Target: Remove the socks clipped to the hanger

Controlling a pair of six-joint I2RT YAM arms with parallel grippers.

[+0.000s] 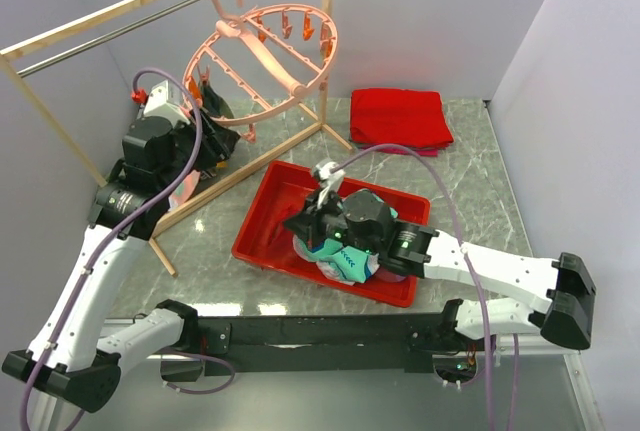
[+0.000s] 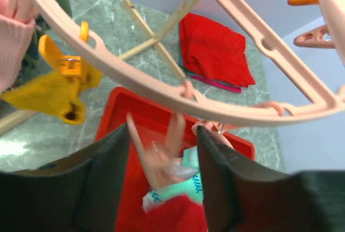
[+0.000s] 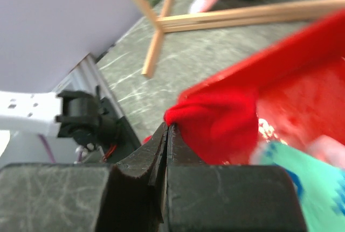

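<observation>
Marble table (image 1: 480, 171), wooden rack (image 1: 100, 14) beside hanger (image 1: 270, 61), red tray (image 1: 270, 216) holding socks (image 1: 340, 261)

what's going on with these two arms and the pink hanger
The arms look to be taking clipped socks off the hanger. The left gripper is up at the hanger's ring, jaws open around a dangling pink clip; a yellow sock and a pink sock hang clipped beside it. The right gripper is shut, well above the tray, where several socks lie. Its tips are at a red sock; whether it pinches it is unclear.
</observation>
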